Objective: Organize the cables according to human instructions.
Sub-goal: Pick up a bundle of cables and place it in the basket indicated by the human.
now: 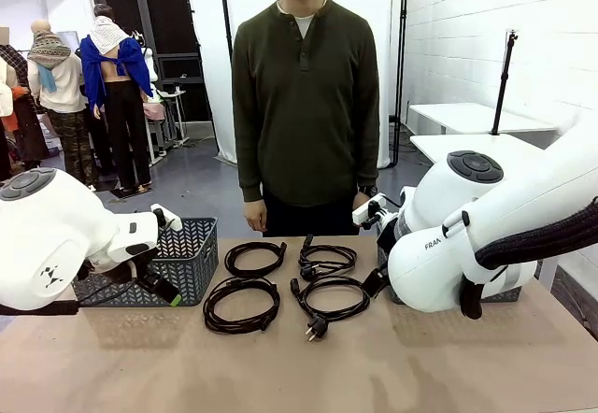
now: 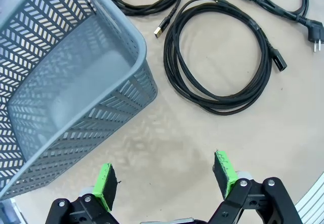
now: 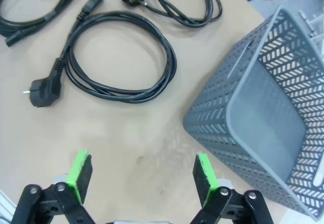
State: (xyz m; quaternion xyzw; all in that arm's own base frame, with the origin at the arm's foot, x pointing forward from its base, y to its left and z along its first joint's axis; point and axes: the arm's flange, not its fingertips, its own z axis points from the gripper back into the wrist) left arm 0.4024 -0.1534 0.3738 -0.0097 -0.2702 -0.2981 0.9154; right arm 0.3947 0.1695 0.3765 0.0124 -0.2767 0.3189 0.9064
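Left end effector (image 2: 162, 162) apart from cables (image 2: 171, 62)

The far-left cable (image 1: 252, 275), near-left cable (image 1: 239, 329), far-right cable (image 1: 323, 265) and near-right cable (image 1: 329, 318), all thin and black, are laid flat as coiled loops in a two-by-two cluster on the tabletop (image 1: 420, 366). The left pair is wound neatly. The near-right cable is ended by a two-pin plug.

cables (image 2: 223, 106): black rubbery sheath, smooth, faint sheen, ahead of the jaws
basket (image 2: 91, 133): grey plastic lattice, matt, left of the jaws
table (image 2: 167, 143): tan, matt, faintly scuffed, beneath the jaws
pads (image 2: 223, 171): green, rubbery, ridged
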